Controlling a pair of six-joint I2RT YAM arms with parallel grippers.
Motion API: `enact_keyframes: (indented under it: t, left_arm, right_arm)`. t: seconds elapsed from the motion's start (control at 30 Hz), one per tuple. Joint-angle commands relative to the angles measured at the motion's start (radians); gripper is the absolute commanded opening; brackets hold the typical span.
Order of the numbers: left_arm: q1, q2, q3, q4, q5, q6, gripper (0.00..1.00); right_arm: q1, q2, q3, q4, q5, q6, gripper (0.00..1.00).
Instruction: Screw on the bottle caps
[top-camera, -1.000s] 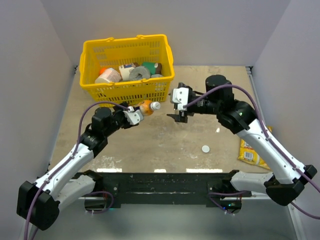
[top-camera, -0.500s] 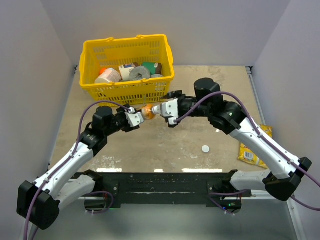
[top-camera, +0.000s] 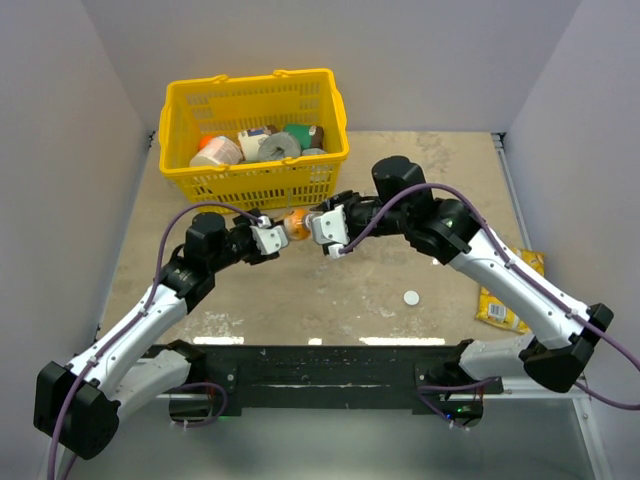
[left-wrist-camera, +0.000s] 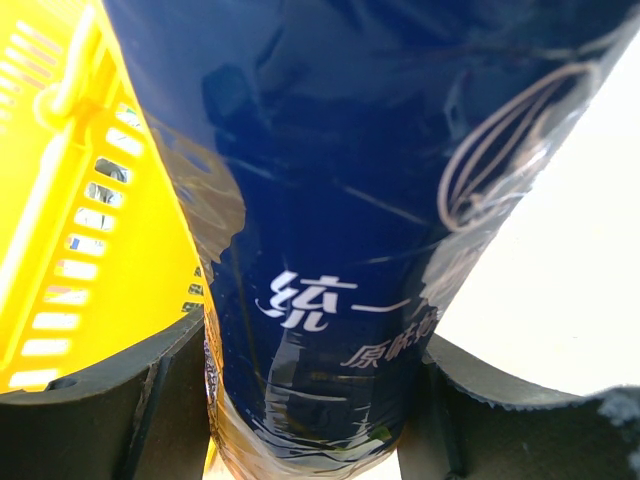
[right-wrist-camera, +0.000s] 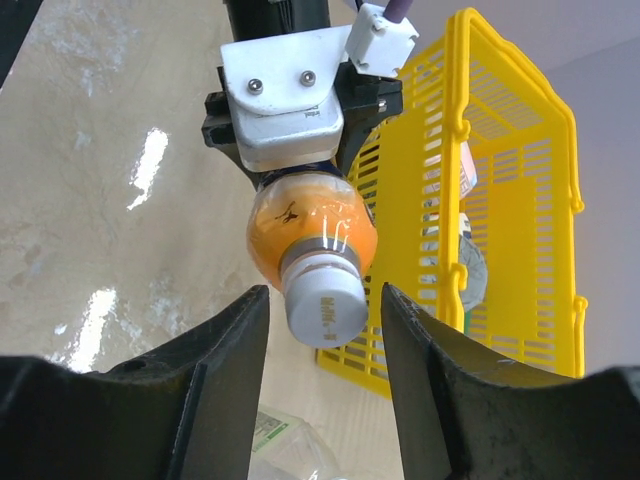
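Mid-table, between the two arms: the capped neck of a held bottle presented for tightening.

Nearest, a small round white plastic cap (top-camera: 411, 297) lies loose on the mottled tabletop (top-camera: 330, 300). Beyond it, the small bottle of orange liquid (right-wrist-camera: 310, 225) with its glossy dark film label is clenched horizontally around the body by the left gripper (top-camera: 280, 230). Its seated white cap (right-wrist-camera: 325, 300) is straddled, untouched, by the spread right gripper (top-camera: 312, 224). The bottle is judged light, rigid and slippery; the cap's rim is judged the best hold. Farthest stands a yellow latticed plastic basket (top-camera: 250, 180).
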Motion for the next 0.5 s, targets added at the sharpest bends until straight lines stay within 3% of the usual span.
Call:
enact_keyframes:
  t: [0.0,0.47]
  left_arm:
    - [0.008,-0.013,0.018,0.047,0.015,0.039,0.00]
    - [0.008,-0.022,-0.001,0.103,0.008,0.056,0.00]
  right_arm:
    - [0.004,0.007,0.056,-0.020,-0.026,-0.013,0.49]
    - [0.004,0.047,0.084,-0.078,-0.025,0.001,0.25]
